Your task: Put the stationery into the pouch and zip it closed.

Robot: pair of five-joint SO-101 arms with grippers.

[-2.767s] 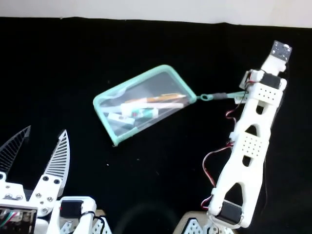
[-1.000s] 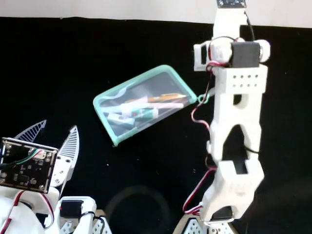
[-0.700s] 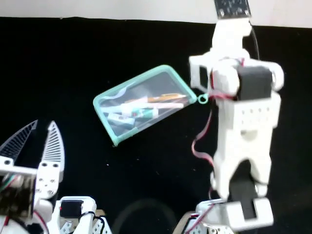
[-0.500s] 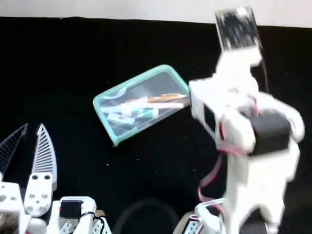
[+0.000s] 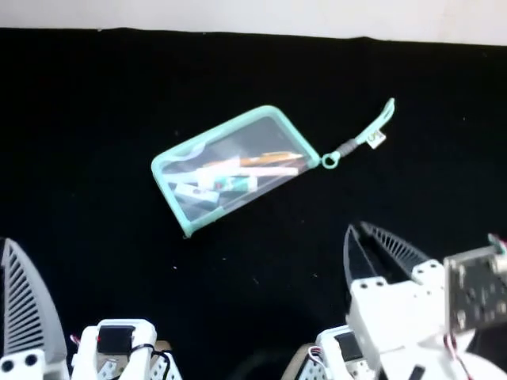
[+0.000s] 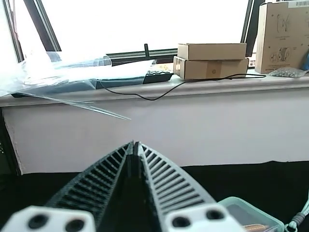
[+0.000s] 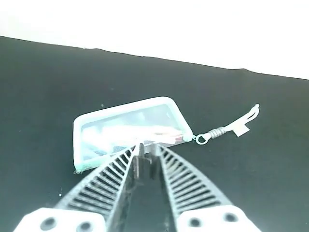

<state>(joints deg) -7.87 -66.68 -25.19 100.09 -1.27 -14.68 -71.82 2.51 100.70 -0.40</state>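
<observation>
The clear pouch with teal edging (image 5: 230, 166) lies flat at the middle of the black table, with pens and other stationery inside it. Its zip pull ring (image 5: 329, 159) sits at the right corner, and the teal strap (image 5: 371, 133) trails off to the right. My right gripper (image 5: 356, 231) stands shut near the front right, well short of the pouch. In its wrist view that gripper (image 7: 144, 148) points at the pouch (image 7: 126, 126) and the strap (image 7: 231, 126). My left gripper (image 6: 133, 145) is shut and raised at the front left (image 5: 8, 247), with a pouch corner (image 6: 251, 218) ahead to its right.
The arm bases (image 5: 119, 347) stand at the table's front edge. A white wall (image 5: 253, 14) runs behind the far edge. Above it, the left wrist view shows a sill with cardboard boxes (image 6: 211, 60) and a cable.
The right arm let go of the strap, rose and drew back to the front right. The strap now lies loose on the table. The left gripper closed and rose at the front-left corner.
</observation>
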